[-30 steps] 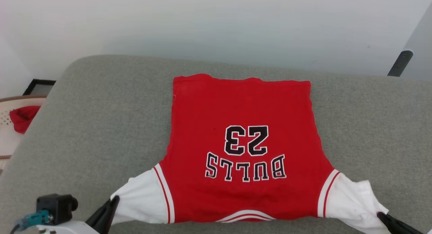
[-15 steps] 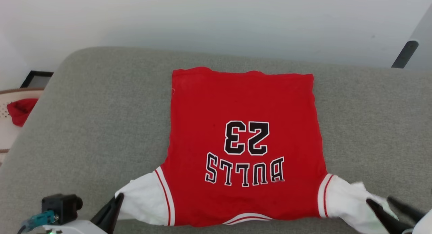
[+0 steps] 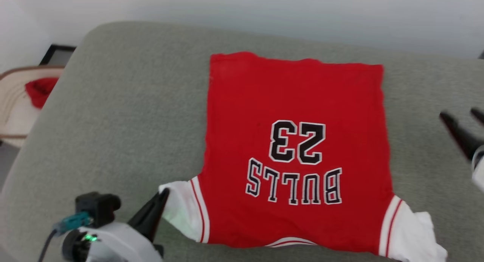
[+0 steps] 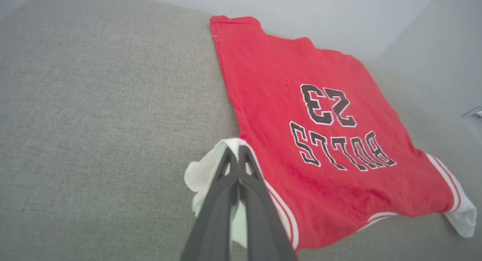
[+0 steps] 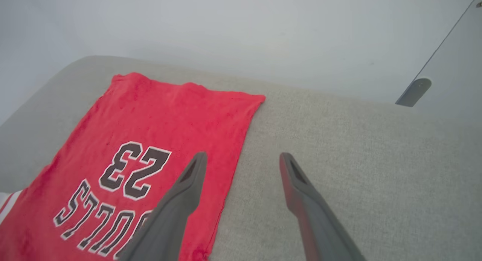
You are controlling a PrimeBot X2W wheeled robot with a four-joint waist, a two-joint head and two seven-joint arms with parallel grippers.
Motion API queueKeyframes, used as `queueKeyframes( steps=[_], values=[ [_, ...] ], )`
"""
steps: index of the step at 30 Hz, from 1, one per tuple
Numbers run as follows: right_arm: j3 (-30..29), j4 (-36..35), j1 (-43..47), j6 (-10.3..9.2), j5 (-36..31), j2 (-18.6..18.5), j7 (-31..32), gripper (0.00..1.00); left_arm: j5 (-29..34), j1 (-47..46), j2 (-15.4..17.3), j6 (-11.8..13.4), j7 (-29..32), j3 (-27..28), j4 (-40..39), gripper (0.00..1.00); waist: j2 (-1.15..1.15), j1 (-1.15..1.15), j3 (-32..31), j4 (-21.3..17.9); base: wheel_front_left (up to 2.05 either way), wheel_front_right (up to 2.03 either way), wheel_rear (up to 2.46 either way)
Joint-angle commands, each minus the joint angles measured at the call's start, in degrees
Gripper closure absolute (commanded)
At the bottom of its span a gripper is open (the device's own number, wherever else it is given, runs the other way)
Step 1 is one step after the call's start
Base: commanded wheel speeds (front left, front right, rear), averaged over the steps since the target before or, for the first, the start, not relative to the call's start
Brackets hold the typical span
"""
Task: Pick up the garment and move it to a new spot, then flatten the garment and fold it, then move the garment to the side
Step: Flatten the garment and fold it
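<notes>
At the sleeve on the robot's left: left gripper (image 4: 233, 152) is pressed together, pinching the white left sleeve (image 4: 203, 176) near its outer end, the same grip as a second ago.
Off the red body's right side: right gripper (image 3: 458, 113) is spread wide and holds nothing, over bare grey cushion (image 3: 124, 114) just beside the cloth.
Just changed: a second ago the right gripper pinched the tip of the right sleeve (image 3: 412, 231). It has now let go and drawn away along the right side. The head camera has shifted too, so the slide of the whole picture is not the cloth moving.
Right sleeve: free, lying bunched at the near right, close to the cushion's near edge.
Jersey (image 3: 298, 95): spread over the middle of the cushion, hem toward the far edge and collar trim toward the near edge. "BULLS" and 23 read upside down from the robot. The red body is fairly flat.
Past the cushion's left edge: wicker basket (image 3: 15, 103) with a red cloth lump (image 3: 39, 90), well apart.
Meaning for the task: placing looks done and flattening is under way. One arm is now free to smooth. Both sleeves look crumpled, so folding now would likely trap wrinkles.
</notes>
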Motion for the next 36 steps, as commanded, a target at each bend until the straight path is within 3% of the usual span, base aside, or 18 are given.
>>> queueKeyframes(
  steps=[1,15,30,32,36],
  values=[
    [0.22,0.56,-1.07,0.01,-0.19,-0.26,0.08,0.00,0.39,-0.73,-0.35,-0.32,0.18,-0.08,0.25,1.00,0.00,0.00,2.78,2.96,0.00,0.00,0.00],
    [0.88,36.75,-29.94,0.01,-7.09,-3.43,4.44,0.00,3.76,-10.90,-10.76,-7.67,1.49,-4.91,8.58,1.00,0.00,0.00,11.07,13.73,0.00,0.00,0.00],
    [-4.91,58.72,-40.28,0.01,-22.78,-2.29,9.75,0.00,3.47,-14.12,-16.08,-12.54,0.14,-6.48,15.10,1.00,0.00,0.00,15.48,19.04,0.00,0.00,0.00],
    [-5.82,60.22,-40.40,0.02,-24.42,-1.46,10.28,1.00,3.28,-14.18,-16.36,-12.97,-0.12,-6.48,15.73,1.00,0.00,0.00,15.48,19.10,0.00,0.00,0.00],
    [-7.07,61.24,-40.79,0.02,-26.83,-1.04,9.96,1.00,2.87,-14.04,-16.52,-13.37,-0.52,-6.15,16.94,1.00,0.00,0.00,14.94,18.72,0.00,0.00,0.00]
  ],
)
